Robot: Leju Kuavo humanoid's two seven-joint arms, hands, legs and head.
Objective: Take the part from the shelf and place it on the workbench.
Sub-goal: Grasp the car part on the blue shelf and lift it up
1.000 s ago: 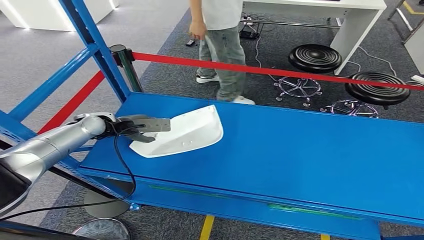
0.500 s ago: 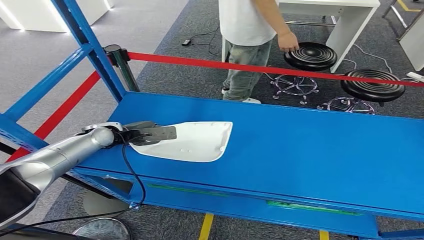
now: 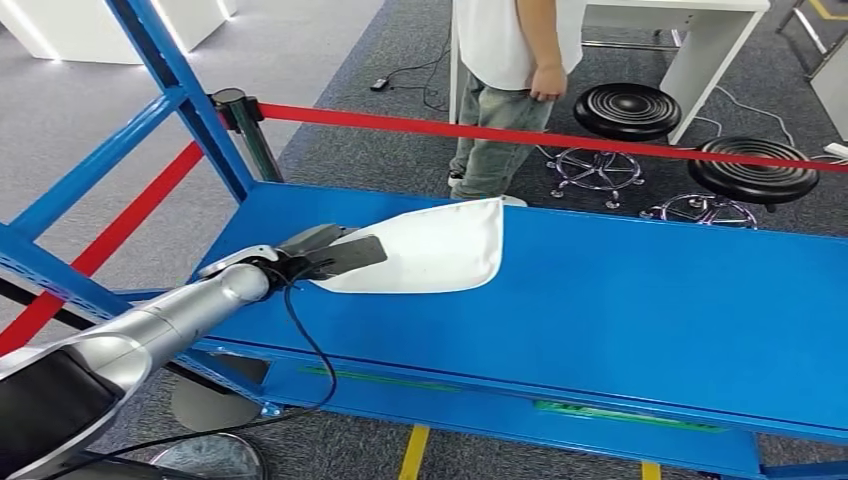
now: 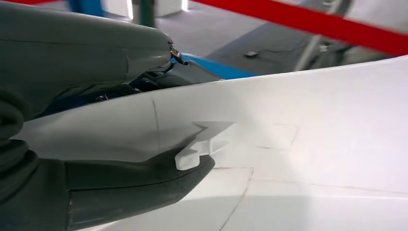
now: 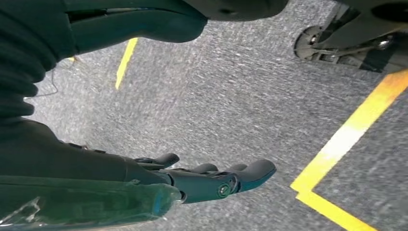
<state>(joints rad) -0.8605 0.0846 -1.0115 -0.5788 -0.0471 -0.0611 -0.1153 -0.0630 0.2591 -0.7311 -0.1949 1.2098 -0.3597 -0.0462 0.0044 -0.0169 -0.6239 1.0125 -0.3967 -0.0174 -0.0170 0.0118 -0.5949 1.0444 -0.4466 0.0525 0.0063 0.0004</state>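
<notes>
The part is a white moulded plastic shell (image 3: 430,250), wide and curved, held above the left half of the blue shelf (image 3: 640,300). My left hand (image 3: 325,255) grips its near edge, with the silver arm reaching in from the lower left. In the left wrist view the white shell (image 4: 308,139) spreads across the picture, with the thick grey thumb (image 4: 134,185) pressed under a small tab on it. My right hand (image 5: 211,180) hangs over the grey floor, fingers apart and holding nothing.
A person (image 3: 510,80) stands just behind the shelf, past a red barrier tape (image 3: 560,140). Blue shelf uprights (image 3: 185,100) rise at the left. Two black stools (image 3: 750,170) and a white desk (image 3: 690,40) stand at the back. Yellow floor lines (image 5: 346,139) run below.
My left hand has carried the white shell to the right and further over the shelf, tilting it up. The person behind the tape has shifted to the right.
</notes>
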